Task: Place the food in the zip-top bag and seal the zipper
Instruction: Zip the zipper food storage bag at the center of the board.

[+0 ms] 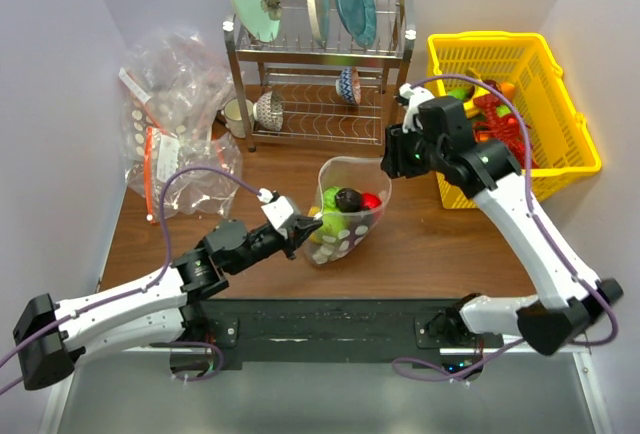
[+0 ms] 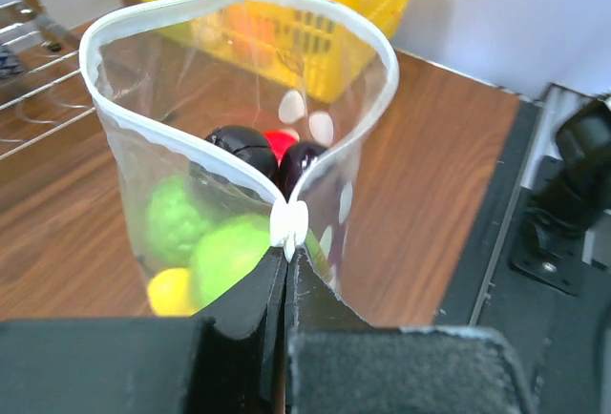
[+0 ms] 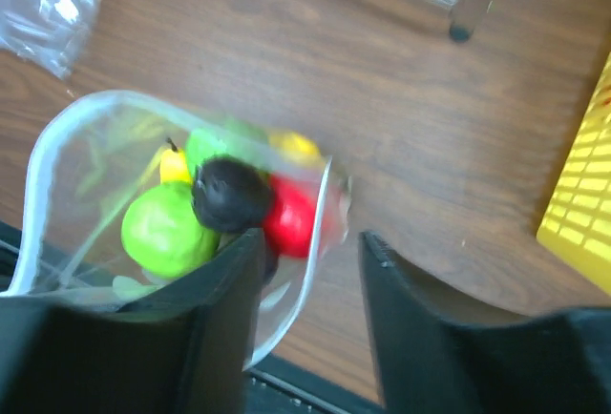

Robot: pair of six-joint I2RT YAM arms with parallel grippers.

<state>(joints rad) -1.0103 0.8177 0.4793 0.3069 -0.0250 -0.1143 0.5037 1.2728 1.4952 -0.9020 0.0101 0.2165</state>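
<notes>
The zip-top bag (image 1: 345,216), clear with white dots, stands open on the table with its mouth up. It holds the food: green (image 2: 224,254), yellow (image 2: 170,292), dark purple (image 2: 241,147) and red (image 2: 283,141) toys. My left gripper (image 1: 303,234) is shut on the near end of the zipper (image 2: 288,225), at the white end tab. My right gripper (image 1: 389,165) is open above the bag's far right rim. In the right wrist view the rim (image 3: 323,206) runs between the two fingers of the right gripper (image 3: 310,235), with the red toy (image 3: 291,221) just beside.
A yellow basket (image 1: 560,169) with more toys stands at the right. A dish rack (image 1: 320,54) with plates is at the back. A heap of clear bags (image 1: 175,119) lies at the left. Two bowls sit on the rack's lower shelf, with a mug at its left end.
</notes>
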